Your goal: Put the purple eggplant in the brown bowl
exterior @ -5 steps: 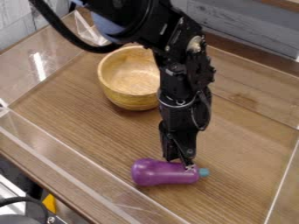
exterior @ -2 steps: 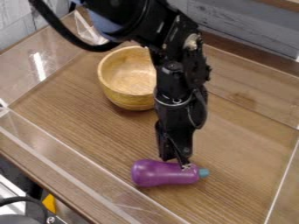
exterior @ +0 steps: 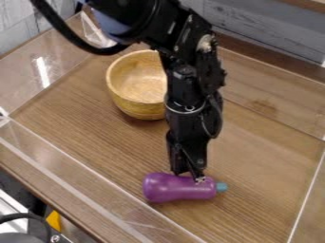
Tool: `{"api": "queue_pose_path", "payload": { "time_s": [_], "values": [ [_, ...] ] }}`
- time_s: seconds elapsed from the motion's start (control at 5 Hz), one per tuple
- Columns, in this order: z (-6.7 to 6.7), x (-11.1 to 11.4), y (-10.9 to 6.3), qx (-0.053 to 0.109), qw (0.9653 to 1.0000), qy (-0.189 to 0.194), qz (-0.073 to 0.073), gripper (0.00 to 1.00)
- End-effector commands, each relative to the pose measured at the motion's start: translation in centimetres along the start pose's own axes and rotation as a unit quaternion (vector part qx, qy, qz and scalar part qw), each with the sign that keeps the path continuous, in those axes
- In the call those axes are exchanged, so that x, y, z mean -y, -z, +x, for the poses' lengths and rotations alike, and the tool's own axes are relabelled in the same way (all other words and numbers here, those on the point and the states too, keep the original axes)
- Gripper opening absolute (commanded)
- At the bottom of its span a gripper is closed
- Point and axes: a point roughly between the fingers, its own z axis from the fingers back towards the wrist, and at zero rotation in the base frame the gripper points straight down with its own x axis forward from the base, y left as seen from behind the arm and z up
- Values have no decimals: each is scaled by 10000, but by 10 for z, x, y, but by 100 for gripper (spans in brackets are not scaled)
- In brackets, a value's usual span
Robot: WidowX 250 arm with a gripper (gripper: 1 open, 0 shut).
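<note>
The purple eggplant (exterior: 176,188) lies on its side near the front edge of the wooden table, its light blue stem cap (exterior: 219,188) pointing right. My gripper (exterior: 193,173) points straight down right above the eggplant's stem end, its fingertips at the eggplant's top; the jaws look shut, and I cannot tell if they pinch the eggplant. The brown bowl (exterior: 143,84) stands empty farther back and to the left, behind the arm.
Clear plastic walls (exterior: 38,71) ring the wooden table (exterior: 260,161) on the left, front and right. A pale panelled wall runs along the back.
The arm has shifted slightly to the left; the eggplant lies where it was.
</note>
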Motion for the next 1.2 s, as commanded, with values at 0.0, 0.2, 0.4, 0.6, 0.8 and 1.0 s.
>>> {"api": "queue_pose_path", "payload": {
  "time_s": [0.0,0.2,0.4,0.6,0.8,1.0],
  "values": [
    [8,-7,-13,246,9996,-72,114,0],
    [7,-7,-14,256,9996,-123,81,0],
    [6,-8,-16,272,9995,-183,46,0],
    [5,-8,-18,292,9993,-248,10,0],
    [4,-8,-19,303,9991,-306,-27,0],
    [3,-8,-20,312,9989,-357,-63,0]
  ]
}}
